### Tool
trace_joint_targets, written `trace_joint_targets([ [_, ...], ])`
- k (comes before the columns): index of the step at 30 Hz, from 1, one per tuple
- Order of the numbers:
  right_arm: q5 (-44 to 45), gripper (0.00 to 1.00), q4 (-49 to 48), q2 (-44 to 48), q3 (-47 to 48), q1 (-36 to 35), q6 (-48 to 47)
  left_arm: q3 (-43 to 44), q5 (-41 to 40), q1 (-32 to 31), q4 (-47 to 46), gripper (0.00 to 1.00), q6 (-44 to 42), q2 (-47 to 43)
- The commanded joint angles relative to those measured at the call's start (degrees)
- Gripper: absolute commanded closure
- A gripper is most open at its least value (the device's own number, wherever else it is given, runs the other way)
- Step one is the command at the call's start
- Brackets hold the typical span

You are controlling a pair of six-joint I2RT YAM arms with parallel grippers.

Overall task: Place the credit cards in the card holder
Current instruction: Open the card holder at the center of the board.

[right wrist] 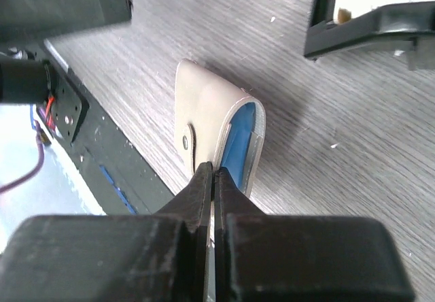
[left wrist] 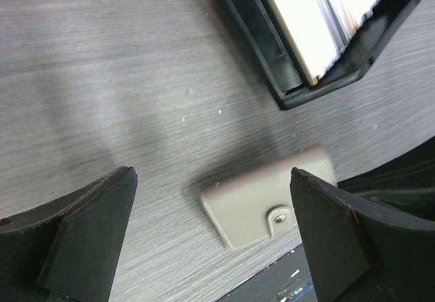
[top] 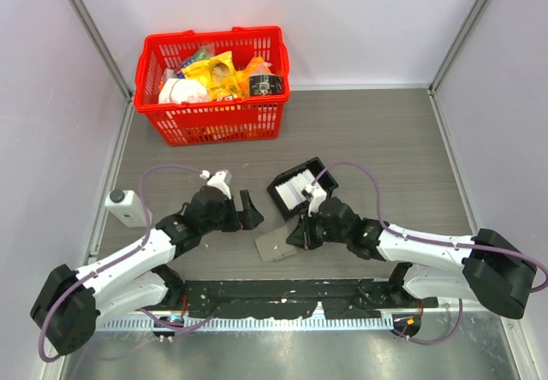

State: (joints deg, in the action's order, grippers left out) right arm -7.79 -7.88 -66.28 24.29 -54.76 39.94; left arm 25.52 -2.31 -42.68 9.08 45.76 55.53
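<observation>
My right hand (right wrist: pixel 212 173) is pinched shut on the near edge of the card holder (right wrist: pixel 200 101), which lies on the desk (right wrist: pixel 353 132) near the black tray (left wrist: pixel 272 77) of credit cards (left wrist: pixel 306 23). My left hand (left wrist: pixel 212 176) hangs wide open, empty. I judge I'm opening the holder; next, peel that edge up until the blue pocket (right wrist: pixel 238 139) gapes.

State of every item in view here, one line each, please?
card holder: lying on the table, slightly open, blue lining showing
credit cards: standing on edge in the black tray
left tool: open, empty, above the table
right tool: shut on the card holder's edge
red basket: filled with packets
</observation>
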Motion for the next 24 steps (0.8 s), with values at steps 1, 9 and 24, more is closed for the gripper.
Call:
trace_joint_targets([
  [1,-7.4,0.99,1.9,2.1,2.3,-0.3,-10.8,-0.6,19.3,7.5,-10.5,0.0,-7.4,0.1],
  [9,-9.4,0.99,4.2,2.8,4.1,-0.3,-19.5,-2.7,43.1,8.7,-27.6,0.05,-5.6,14.3],
  [24,-7.1,0.99,1.0,5.1,2.5,-0.3,-21.2,-6.6,51.1,7.2,-38.0,0.3,-2.3,22.6],
])
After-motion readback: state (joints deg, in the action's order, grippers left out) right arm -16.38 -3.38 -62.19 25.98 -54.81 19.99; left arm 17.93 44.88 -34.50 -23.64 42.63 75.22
